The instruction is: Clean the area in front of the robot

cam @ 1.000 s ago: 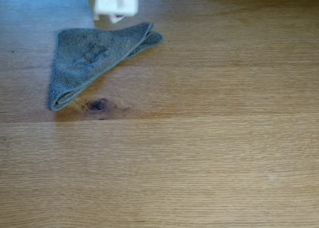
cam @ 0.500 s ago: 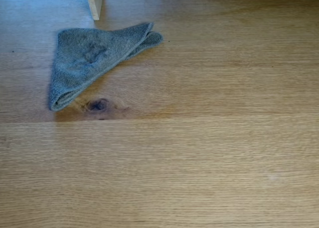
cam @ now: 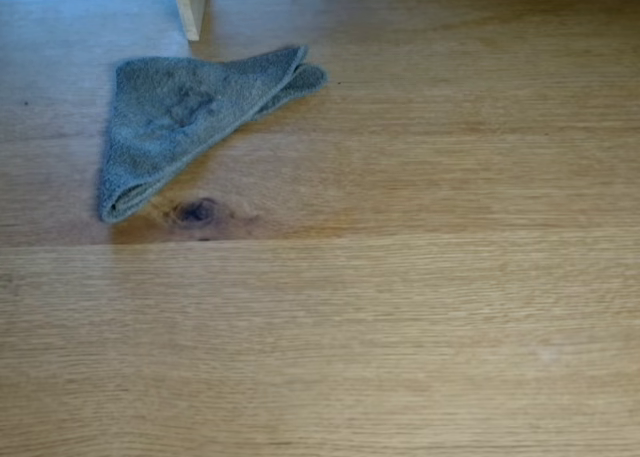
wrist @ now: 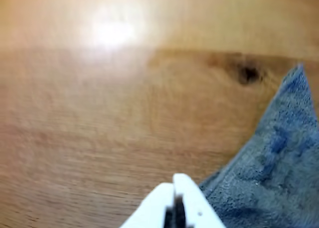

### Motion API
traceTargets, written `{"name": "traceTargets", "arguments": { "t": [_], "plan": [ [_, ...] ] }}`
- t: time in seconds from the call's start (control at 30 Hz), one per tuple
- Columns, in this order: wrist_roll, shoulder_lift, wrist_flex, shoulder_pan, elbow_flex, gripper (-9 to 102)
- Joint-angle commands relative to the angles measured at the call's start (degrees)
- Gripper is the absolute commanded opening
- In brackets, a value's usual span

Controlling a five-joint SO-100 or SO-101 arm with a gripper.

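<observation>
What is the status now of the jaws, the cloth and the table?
Gripper empty, jaws together, above the table. Grey cloth lies folded, untouched, next to the dark knot. Tabletop in front: nothing in the way.

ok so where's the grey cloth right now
In the fixed view the grey cloth lies upper left on the tabletop, between the wooden post and the dark knot.
</observation>
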Motion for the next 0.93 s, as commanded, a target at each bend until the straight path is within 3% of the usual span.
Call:
{"name": "traceTargets", "arguments": {
  "t": [0.0, 0.23, 0.4, 0.9],
  "plan": [
    [1.49, 0.88, 3.69, -1.49, 7.29, 0],
    [2.81, 0.88, 8.44, -2.02, 6.42, 0],
    [2.72, 0.88, 8.44, 1.49, 6.42, 14],
    [2.72, 0.88, 8.44, 1.58, 6.42, 8]
  ]
}}
